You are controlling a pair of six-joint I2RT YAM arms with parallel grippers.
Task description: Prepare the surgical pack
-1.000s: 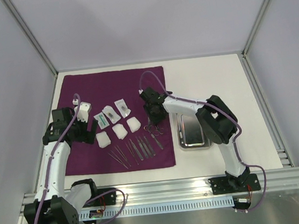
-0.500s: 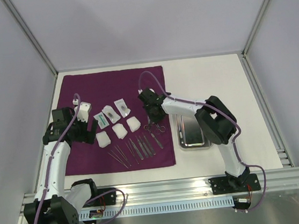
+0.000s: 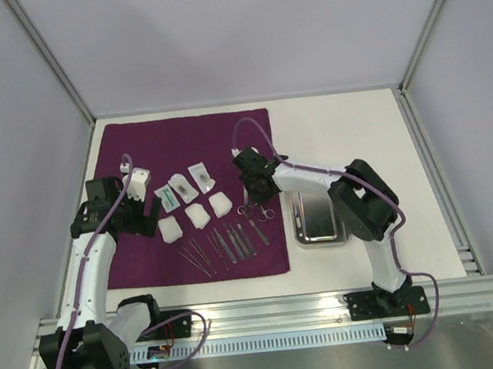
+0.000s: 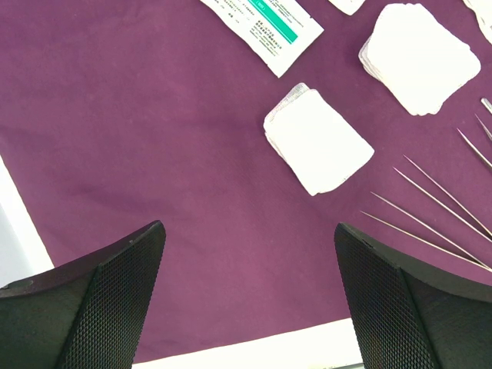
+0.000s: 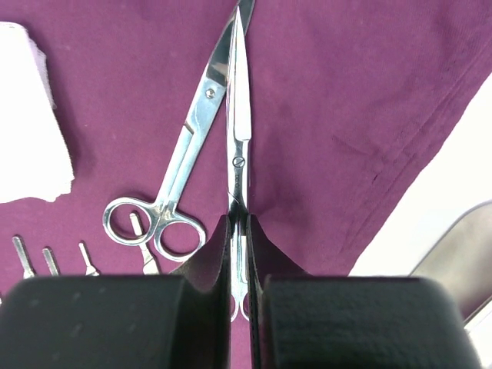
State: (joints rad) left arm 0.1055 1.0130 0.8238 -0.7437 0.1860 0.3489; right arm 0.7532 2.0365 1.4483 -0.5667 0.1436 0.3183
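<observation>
The right gripper (image 5: 239,224) is clenched on a slim pair of scissors (image 5: 239,146). It pinches them just behind the pivot, so the blades point straight ahead of its fingers over the purple cloth (image 5: 346,92). A second pair of scissors (image 5: 201,111) lies on the cloth just left of the held pair, their tips close together. The steel tray (image 5: 455,246) sits off the cloth, to the gripper's right. The left gripper (image 4: 247,238) hangs released, jaws wide, above the cloth. A gauze square (image 4: 317,138) and a printed packet (image 4: 265,23) lie ahead of it.
</observation>
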